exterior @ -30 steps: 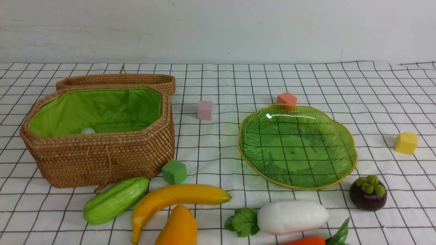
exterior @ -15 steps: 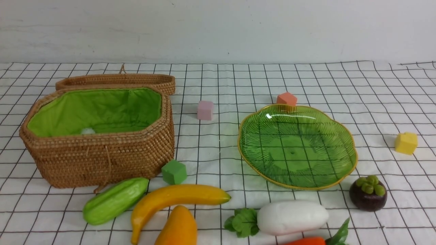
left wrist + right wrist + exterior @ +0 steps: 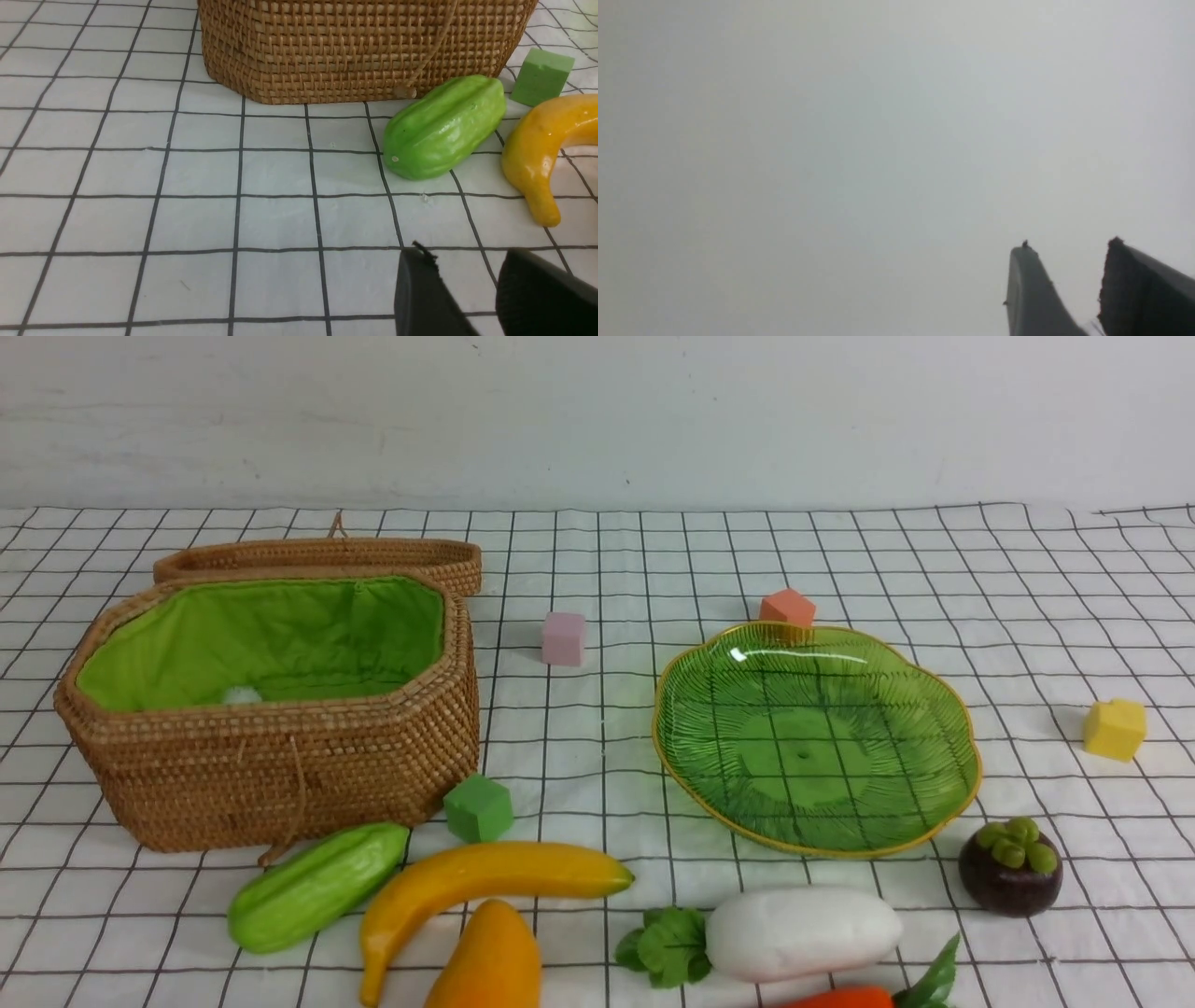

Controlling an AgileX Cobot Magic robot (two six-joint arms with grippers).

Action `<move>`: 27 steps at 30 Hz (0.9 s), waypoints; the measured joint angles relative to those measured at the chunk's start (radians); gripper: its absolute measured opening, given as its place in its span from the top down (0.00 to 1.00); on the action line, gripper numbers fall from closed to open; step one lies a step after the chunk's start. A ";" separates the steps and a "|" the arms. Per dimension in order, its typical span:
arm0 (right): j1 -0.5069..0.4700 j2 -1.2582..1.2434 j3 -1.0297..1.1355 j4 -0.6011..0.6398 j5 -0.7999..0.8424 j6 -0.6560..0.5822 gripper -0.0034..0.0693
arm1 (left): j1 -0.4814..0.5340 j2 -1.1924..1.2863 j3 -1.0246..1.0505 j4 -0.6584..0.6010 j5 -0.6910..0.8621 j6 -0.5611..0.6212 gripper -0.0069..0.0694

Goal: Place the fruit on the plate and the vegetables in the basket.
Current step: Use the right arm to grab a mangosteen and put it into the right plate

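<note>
L gripper (image 3: 462, 254) and R gripper (image 3: 1066, 245): jaws parted, nothing held. Gourd (image 3: 317, 887) lies by basket (image 3: 280, 775), toward cloth's near L corner (banana (image 3: 485, 873) v. close); best widen L jaws, straddle its middle, lift above rim.

From my seat, bare grid cloth (image 3: 621, 737) runs between basket (image 3: 373, 756) and plate (image 3: 812, 747); the pink cube (image 3: 564, 638) stands in that lane, toward eleven o'clock.
</note>
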 joint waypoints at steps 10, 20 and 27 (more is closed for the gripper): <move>0.000 0.411 -0.732 -0.231 0.269 -0.133 0.62 | 0.000 0.000 0.000 0.000 0.000 0.000 0.60; 0.000 0.881 -0.851 -0.163 0.858 -0.151 0.61 | 0.000 0.000 0.000 0.000 0.000 0.000 0.60; 0.000 1.198 -0.851 0.139 1.097 -0.351 0.42 | 0.000 0.000 0.000 0.000 0.000 0.000 0.60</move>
